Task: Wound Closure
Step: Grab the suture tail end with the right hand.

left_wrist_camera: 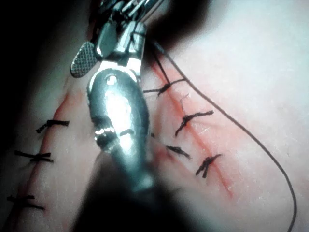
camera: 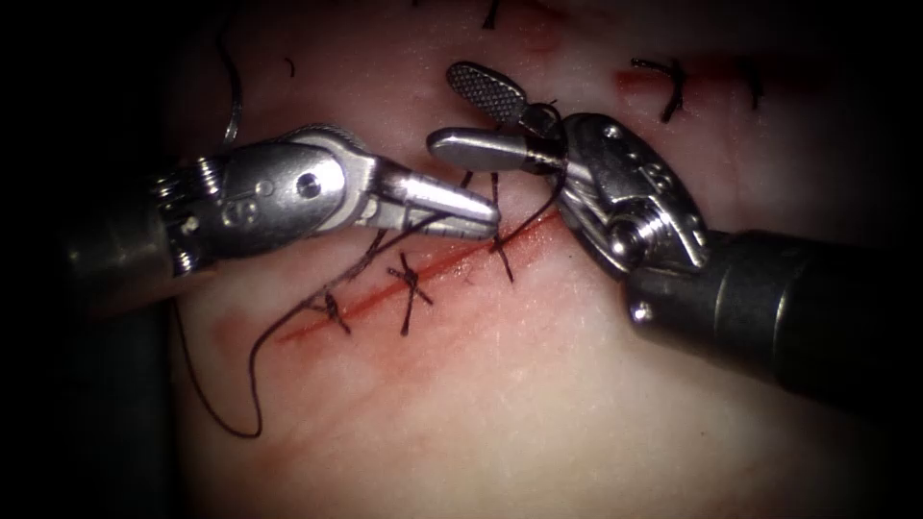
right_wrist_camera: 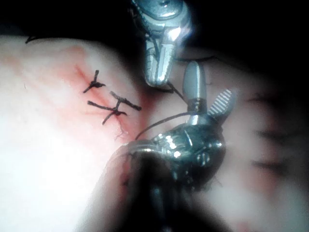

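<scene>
The cut (camera: pixel 385 296) runs as a red slanting line across the tissue (camera: pixel 538 404), with three knotted stitches (camera: pixel 410 284) along it. My left tool (camera: pixel 481 216) comes in from the left, jaws shut over the cut, apparently on the dark thread (camera: pixel 524 223) beneath its tip. My right tool (camera: pixel 447 111) reaches in from the right with jaws open and nothing between them. The thread winds around the base of those jaws and drops to the nearest stitch. A thin grey curve, likely the needle (camera: pixel 233 117), lies free on the tissue left of the cut. The right wrist view shows the open right tool (right_wrist_camera: pixel 211 79) beside the left tool (right_wrist_camera: pixel 157 79).
A long slack loop of thread (camera: pixel 252 423) trails over the tissue at the lower left. A second stitched cut (camera: pixel 673 85) lies at the upper right, also seen as a row of stitches (left_wrist_camera: pixel 38 155) in the left wrist view. The two tool tips are close together.
</scene>
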